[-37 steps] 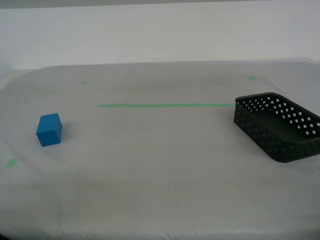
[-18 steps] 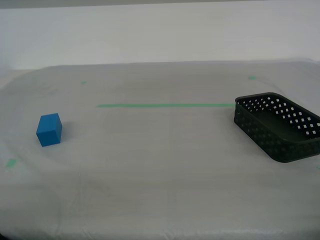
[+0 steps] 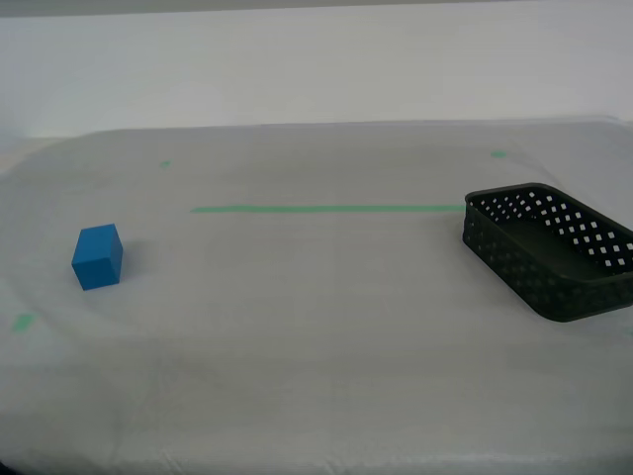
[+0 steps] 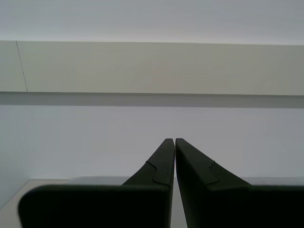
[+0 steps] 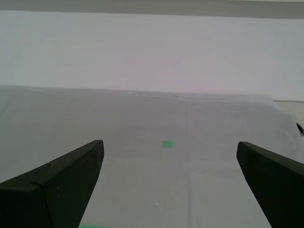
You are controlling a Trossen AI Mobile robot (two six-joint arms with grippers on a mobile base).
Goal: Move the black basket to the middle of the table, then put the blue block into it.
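The blue block sits on the white table near the exterior view's left edge. The black basket stands empty at the exterior view's right edge, just past the end of the green tape line. No arm or gripper shows in the exterior view. My first gripper is open and empty, above the cloth, with a small green mark ahead of it. My second gripper is shut with nothing between its fingers and faces a pale wall. Neither gripper is near the block or the basket.
Small green marks lie on the cloth at the back left, back right and front left. A white wall stands behind the table. A dark sliver shows at the edge of the first wrist view.
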